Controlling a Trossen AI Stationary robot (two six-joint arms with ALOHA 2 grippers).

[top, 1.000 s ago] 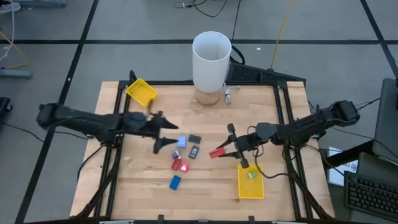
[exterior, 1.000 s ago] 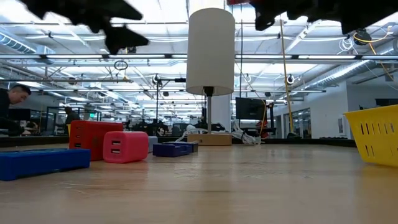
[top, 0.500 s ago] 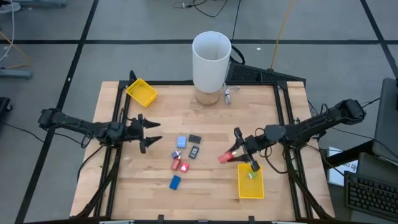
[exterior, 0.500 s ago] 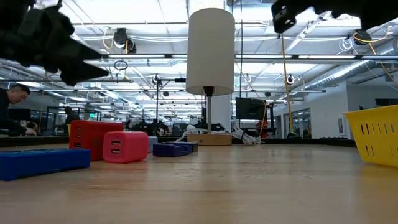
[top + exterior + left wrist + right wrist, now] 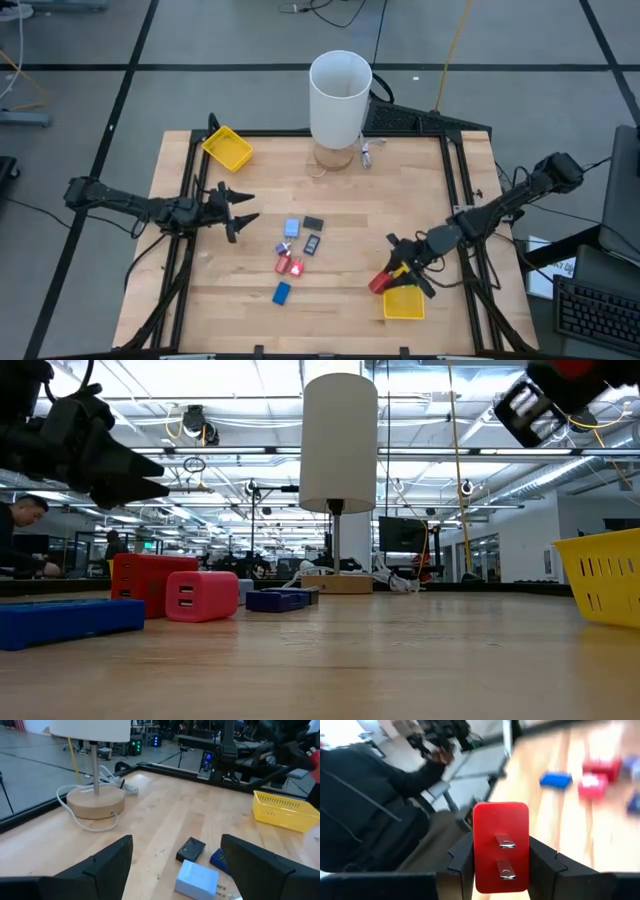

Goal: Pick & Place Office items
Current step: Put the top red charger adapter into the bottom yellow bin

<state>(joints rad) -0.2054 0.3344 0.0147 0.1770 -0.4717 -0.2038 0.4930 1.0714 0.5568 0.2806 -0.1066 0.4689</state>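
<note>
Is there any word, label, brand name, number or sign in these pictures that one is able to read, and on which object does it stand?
None can be read.
Red blocky plug piece held in the right gripper: two metal prongs, no print.
Pink blocky charger on the table: two sockets, no lettering.
Tall white cylinder: plain.
Yellow rectangular tray: no label.
Room behind: nothing legible.

Open-plan lab/workshop, ceiling strip lights, desk monitors, cabled floor
</note>
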